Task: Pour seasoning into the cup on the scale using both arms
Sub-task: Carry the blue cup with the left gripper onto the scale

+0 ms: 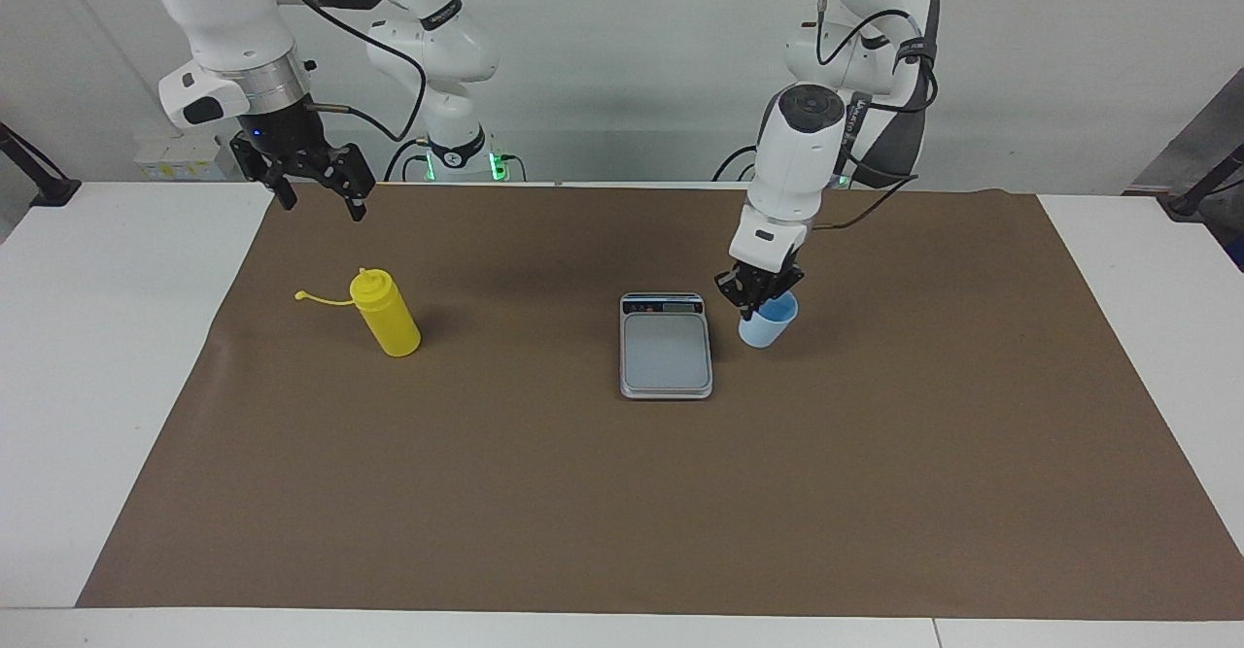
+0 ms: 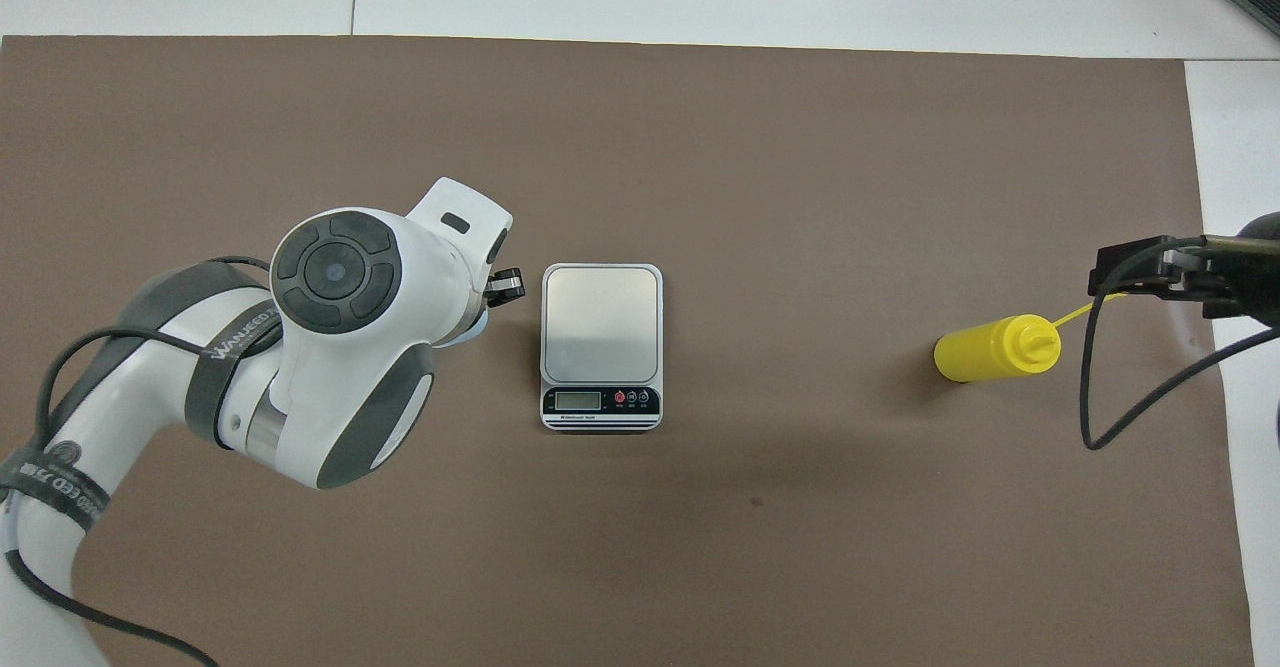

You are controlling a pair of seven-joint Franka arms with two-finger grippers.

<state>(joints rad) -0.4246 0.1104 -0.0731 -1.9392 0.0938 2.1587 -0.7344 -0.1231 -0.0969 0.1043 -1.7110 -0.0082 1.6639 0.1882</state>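
Observation:
The light-blue cup (image 1: 769, 324) is beside the scale (image 1: 666, 352), toward the left arm's end of the table, held clear above the mat and slightly tilted. My left gripper (image 1: 759, 300) is shut on the cup's rim from above. In the overhead view the left arm hides all but a sliver of the cup (image 2: 474, 332), and the left gripper (image 2: 497, 299) shows beside the scale (image 2: 601, 322). The yellow seasoning bottle (image 1: 387, 316) stands toward the right arm's end, its cap strap hanging out (image 2: 990, 347). My right gripper (image 1: 318, 189) (image 2: 1150, 269) is open and raised, nearer its base than the bottle.
A brown mat (image 1: 622, 493) covers most of the white table (image 1: 117, 337). The scale's display strip (image 2: 600, 402) faces the robots. Black cables hang from both arms.

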